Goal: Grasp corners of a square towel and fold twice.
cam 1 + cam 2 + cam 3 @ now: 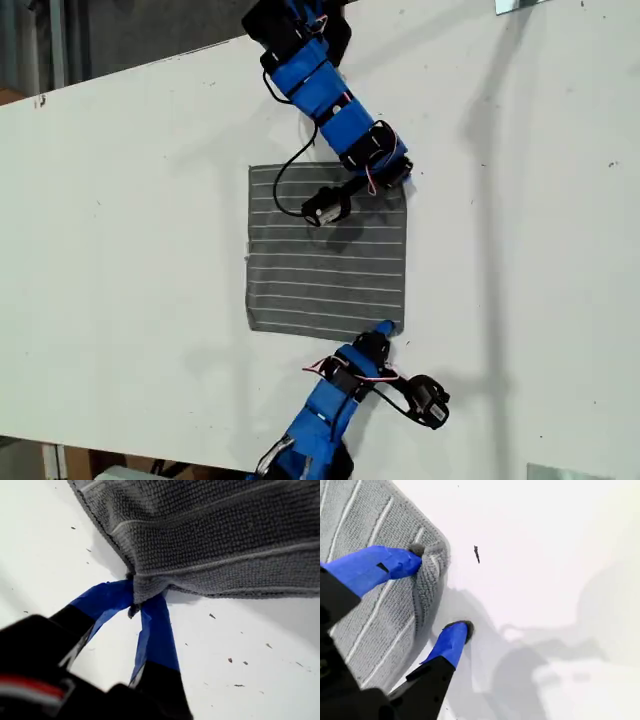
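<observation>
The grey striped towel lies flat and unfolded on the white table. My first gripper reaches in from the exterior view's bottom to the towel's lower right corner. In the first wrist view this gripper is shut on that corner, and the cloth rises slightly off the table. My second gripper comes from the exterior view's top to the upper right corner. It stands open astride the hem: one fingertip presses the bunched corner, the other touches bare table.
The second arm's wrist camera and a black cable hang over the towel's upper part. The table's far edge runs along the exterior view's upper left. Small dark specks dot the table. Bare white surface surrounds the towel.
</observation>
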Robot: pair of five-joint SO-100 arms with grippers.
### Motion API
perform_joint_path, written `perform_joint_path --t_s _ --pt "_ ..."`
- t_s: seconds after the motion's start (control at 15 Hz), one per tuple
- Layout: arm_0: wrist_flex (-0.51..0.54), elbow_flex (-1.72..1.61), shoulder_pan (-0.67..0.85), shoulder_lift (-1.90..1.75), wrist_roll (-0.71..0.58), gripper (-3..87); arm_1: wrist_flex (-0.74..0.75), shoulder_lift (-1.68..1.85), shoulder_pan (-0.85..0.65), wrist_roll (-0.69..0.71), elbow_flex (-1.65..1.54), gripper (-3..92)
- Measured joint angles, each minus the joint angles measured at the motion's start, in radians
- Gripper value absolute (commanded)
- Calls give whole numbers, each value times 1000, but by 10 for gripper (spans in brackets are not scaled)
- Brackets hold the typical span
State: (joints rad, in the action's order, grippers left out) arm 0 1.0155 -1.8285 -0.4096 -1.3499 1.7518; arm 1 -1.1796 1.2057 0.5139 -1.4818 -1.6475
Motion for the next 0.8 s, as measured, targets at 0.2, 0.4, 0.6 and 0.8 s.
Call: perform_joint_path --t_s 0.2,0.4,0.6,0.8 --pt "6 167 3 129 -18 -2 -6 -15 -2 3 15 -1" --pt "92 298 5 178 -43 -2 -55 -38 -2 6 72 -1" --pt "215 472 2 184 -133 -2 -166 -48 -14 9 160 -1" --pt "258 657 3 189 -325 -2 -322 31 -14 28 242 -1"
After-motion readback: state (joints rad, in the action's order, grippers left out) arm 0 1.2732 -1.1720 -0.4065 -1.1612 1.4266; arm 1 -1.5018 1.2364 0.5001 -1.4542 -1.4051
